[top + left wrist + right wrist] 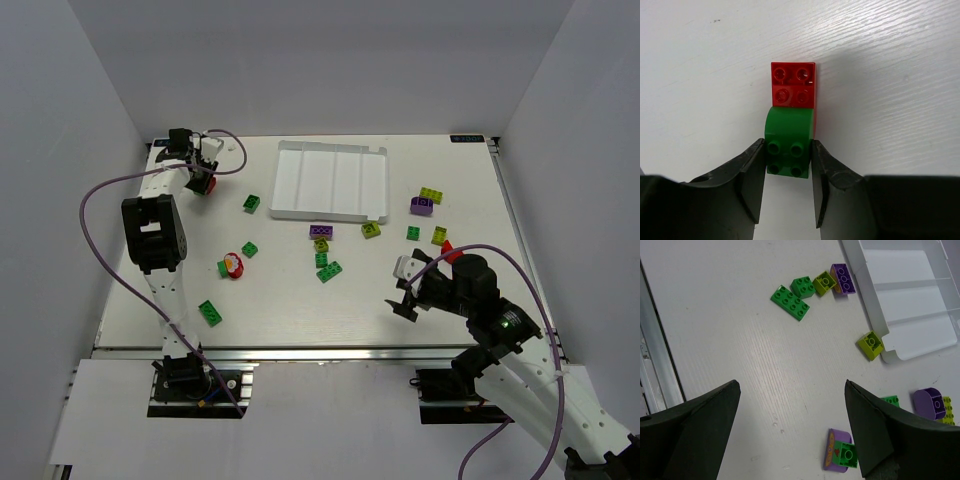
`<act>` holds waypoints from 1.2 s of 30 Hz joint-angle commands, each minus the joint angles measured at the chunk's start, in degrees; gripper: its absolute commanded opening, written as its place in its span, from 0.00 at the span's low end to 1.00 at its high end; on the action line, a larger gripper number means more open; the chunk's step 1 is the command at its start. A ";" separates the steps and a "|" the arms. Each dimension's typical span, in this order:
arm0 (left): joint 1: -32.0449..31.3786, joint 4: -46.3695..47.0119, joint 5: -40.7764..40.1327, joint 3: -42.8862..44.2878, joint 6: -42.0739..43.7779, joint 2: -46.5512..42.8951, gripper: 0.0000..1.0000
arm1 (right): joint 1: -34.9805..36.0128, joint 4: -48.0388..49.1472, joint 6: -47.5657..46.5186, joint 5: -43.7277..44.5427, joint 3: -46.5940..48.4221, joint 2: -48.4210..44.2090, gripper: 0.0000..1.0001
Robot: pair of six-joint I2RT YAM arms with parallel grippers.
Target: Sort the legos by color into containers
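In the left wrist view a green lego with a rounded back sits between my left gripper's fingers, both inner faces pressed against its sides. A red lego lies just beyond it, touching it. From above, the left gripper is at the far left of the table, with the red lego showing beside it. My right gripper hovers open over bare table, its fingers wide apart. The white tray of containers lies at the back centre, all compartments bare.
Loose legos lie in front of the tray: a purple one, green ones, yellow-green ones. More sit at the right and left. A purple piece with a green lego lies by my right finger.
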 commanded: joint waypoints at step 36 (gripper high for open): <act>-29.94 66.58 42.89 -63.33 -55.24 -60.84 0.00 | -9.26 21.49 29.96 -39.29 25.57 36.32 0.89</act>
